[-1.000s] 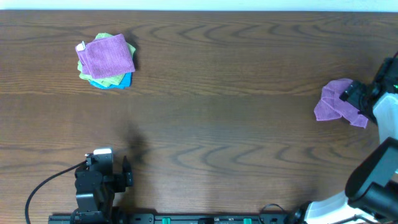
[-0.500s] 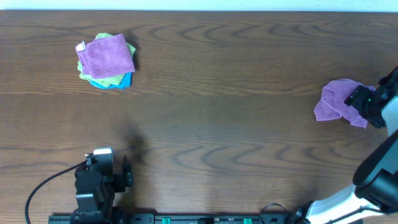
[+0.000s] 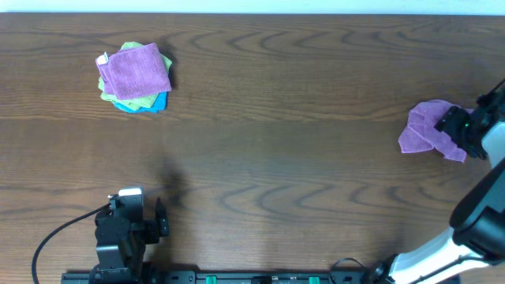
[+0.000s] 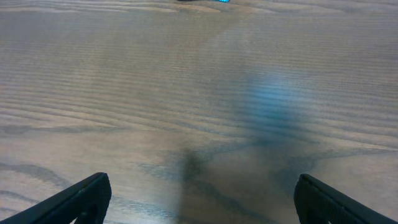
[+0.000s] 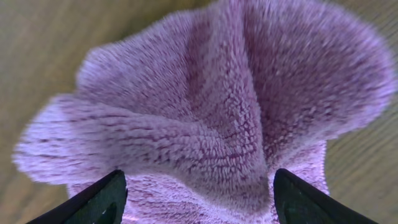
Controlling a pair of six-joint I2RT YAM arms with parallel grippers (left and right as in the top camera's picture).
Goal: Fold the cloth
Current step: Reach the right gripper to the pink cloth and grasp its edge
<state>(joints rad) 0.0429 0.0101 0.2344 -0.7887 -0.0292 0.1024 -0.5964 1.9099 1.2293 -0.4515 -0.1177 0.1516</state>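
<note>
The small lilac-purple fuzzy terry cloth (image 3: 426,130) lies rumpled at three o'clock on my wooden tabletop (image 3: 300,158). Since a second ago the right arm's jaws have come down at its right edge, a ruffle of it between them; whether they pinch it I cannot tell. The left arm's jaws stay wide apart at seven o'clock.

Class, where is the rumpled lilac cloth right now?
Overhead, the cloth lies near the table's right edge, against the right gripper, far from the stacked cloths.
</note>
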